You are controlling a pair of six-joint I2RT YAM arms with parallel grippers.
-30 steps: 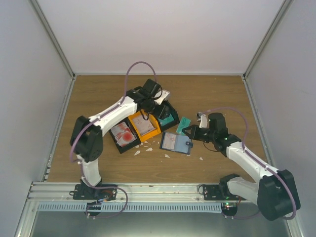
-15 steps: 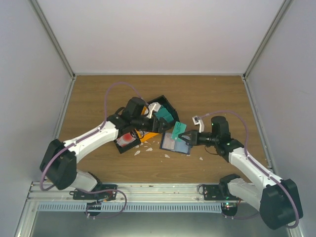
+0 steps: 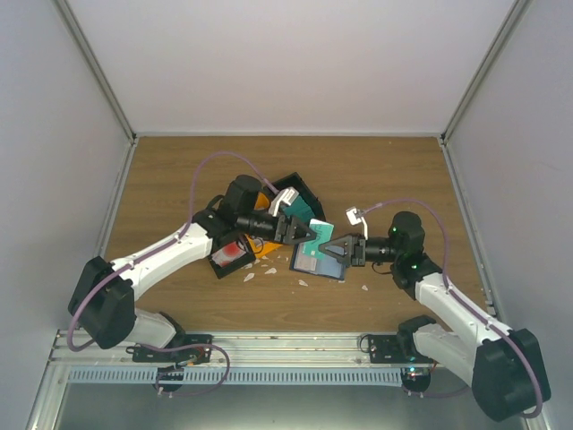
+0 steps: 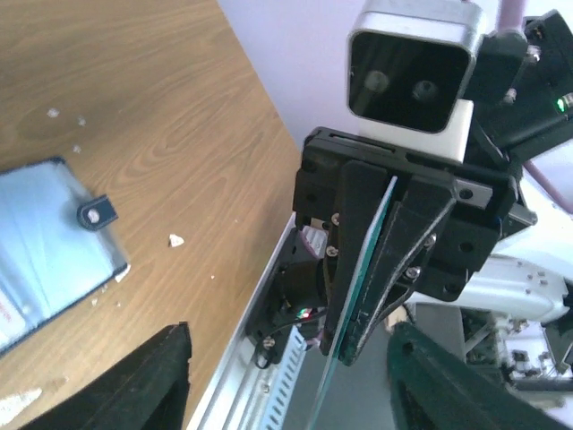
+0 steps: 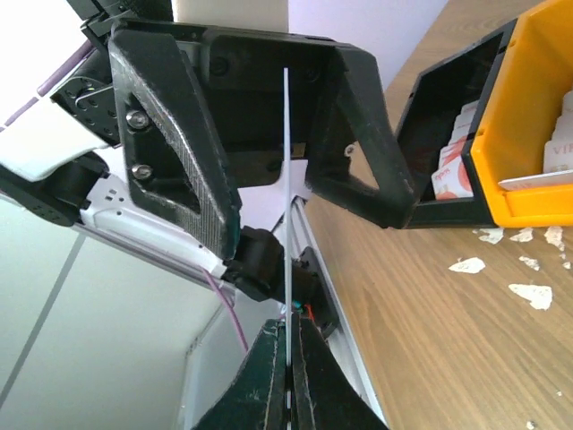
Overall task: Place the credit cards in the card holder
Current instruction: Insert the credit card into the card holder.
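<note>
My right gripper (image 3: 329, 248) is shut on a teal credit card (image 3: 319, 229) and holds it flat above the open navy card holder (image 3: 313, 263). In the right wrist view the card (image 5: 286, 179) rises edge-on from my shut right gripper (image 5: 288, 330). My left gripper (image 3: 311, 235) faces it, open, its jaws on either side of the card's far end without touching it. In the left wrist view my open left gripper (image 4: 288, 331) frames the card (image 4: 369, 255), and the card holder (image 4: 45, 242) lies at the left.
Three bins stand behind the holder: a black one with red-blotched cards (image 3: 229, 253), an orange one (image 3: 260, 199) mostly hidden by my left arm, and a black one with teal cards (image 3: 301, 204). The orange bin (image 5: 528, 134) shows in the right wrist view. White scraps (image 3: 269, 270) dot the wood.
My left arm swung from the far bins to the centre and its open jaws now flank the card. My right gripper lifted the teal card higher above the holder.
</note>
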